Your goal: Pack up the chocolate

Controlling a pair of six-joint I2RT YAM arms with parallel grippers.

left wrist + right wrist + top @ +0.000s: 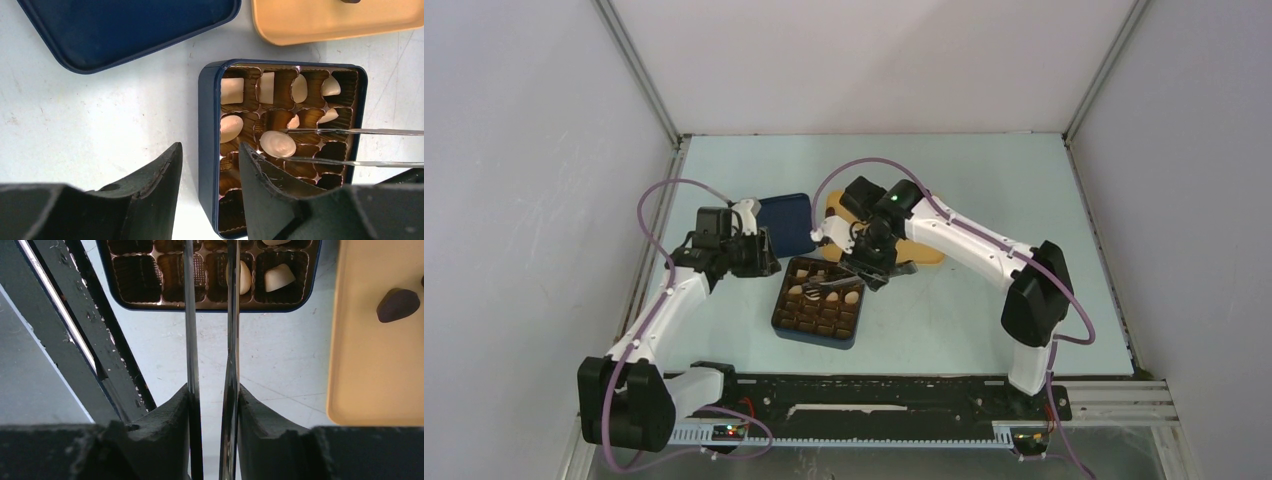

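1. Top view: the open box (pixel 812 337) sits mid-table, with its brown insert (pixel 824 318) showing.
2. The lid (pixel 786 222) lies just behind the box to the left. The tray (pixel 929 253) lies just behind it to the right and is partly covered by the right arm.
3. The left gripper (pixel 759 255) is seen at the box's left rear corner and the right gripper (pixel 876 268) at its right rear corner. The tweezers (pixel 829 288) reach over the insert.
4. Left wrist view: the left gripper (pixel 209 150) is part open with nothing held. One finger is over the table left of the box (pixel 206 100) and the other over its edge.
5. Several cream pieces (pixel 232 90) lie in the box's cells. An oval piece (pixel 277 144) lies between the tips of the tweezers (pixel 350 131); whether it is pinched cannot be told.
6. Right wrist view: the right gripper (pixel 212 390) is clamped on the tweezers (pixel 192 340), whose prongs are narrowly parted and run into the box (pixel 132 272).
7. Cream pieces (pixel 279 277) are seen in the box's nearest row.
8. A dark piece (pixel 398 305) lies on the tray (pixel 375 370), right of the box.
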